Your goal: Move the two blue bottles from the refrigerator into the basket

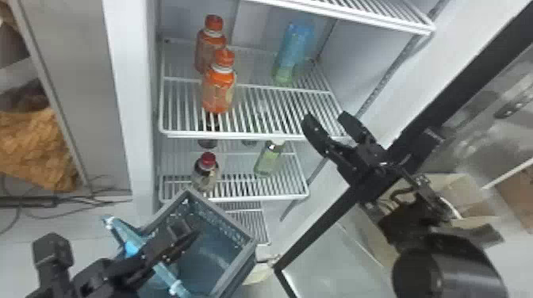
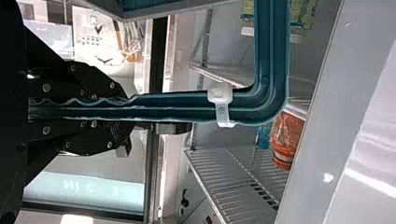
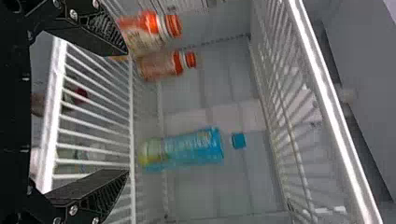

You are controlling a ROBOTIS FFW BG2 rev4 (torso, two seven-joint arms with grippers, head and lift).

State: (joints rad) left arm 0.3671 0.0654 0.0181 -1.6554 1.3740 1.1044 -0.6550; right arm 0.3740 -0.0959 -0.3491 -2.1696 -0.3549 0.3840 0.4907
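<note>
Left hand (image 2: 132,111): closed on basket handle (image 2: 187,106) | Right hand (image 3: 126,112): wide open, empty | Step: fetching blue bottle (image 3: 191,148) | Next: likely reach inward, surround it, grip

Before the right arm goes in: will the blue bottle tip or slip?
Tall and narrow, the blue bottle would likely tip if pushed high up. Its rounded sides might twist in the right gripper. Its base may catch on the wire shelf rather than slide freely.

Blue bottle (image 1: 295,45), blue-grey basket (image 1: 216,259), white shelf (image 1: 238,135)
</note>
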